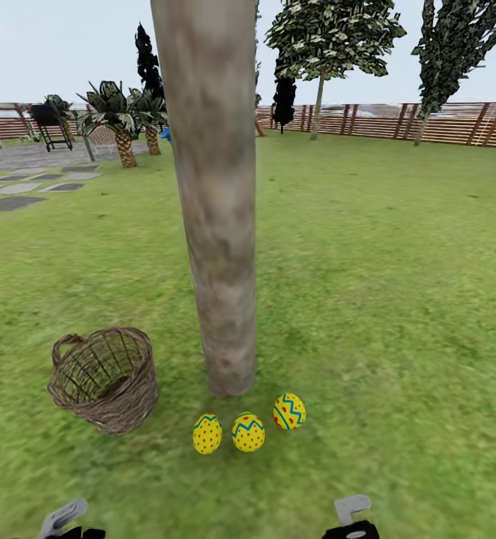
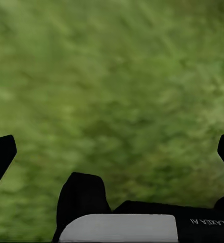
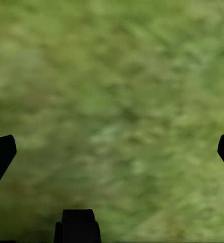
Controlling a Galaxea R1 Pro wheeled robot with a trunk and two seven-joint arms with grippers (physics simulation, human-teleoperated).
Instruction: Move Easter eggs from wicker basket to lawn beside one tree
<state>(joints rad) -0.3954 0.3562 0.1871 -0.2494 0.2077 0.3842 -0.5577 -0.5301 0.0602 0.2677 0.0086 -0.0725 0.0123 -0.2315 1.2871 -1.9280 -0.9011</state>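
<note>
From the head camera I see the three Easter eggs lying on the lawn [image 1: 398, 299], in a short row at the foot of the tree [image 1: 216, 224]. The left egg [image 1: 207, 433] and the middle egg [image 1: 248, 433] are just beside each other, and the right egg [image 1: 289, 411] lies a little apart from them, nearer to the trunk. None of them touches the trunk, as far as I can tell.

The wicker basket [image 1: 107, 378] stands on the grass to the left of the tree, tilted so that its opening faces toward me. I look inside and there is only the weave, no egg in it. Its small loop handle is at the far left rim.

In the left wrist view the left gripper [image 2: 114, 152] has its two dark fingers far apart at the edges of the picture, with only blurred grass between them. The right gripper [image 3: 114, 152] is the same in its own wrist view: fingers spread wide, nothing held, grass below.

Far behind I see a brown wooden fence [image 1: 443, 123], some palms [image 1: 117, 120] and grey paving slabs [image 1: 16, 198].
</note>
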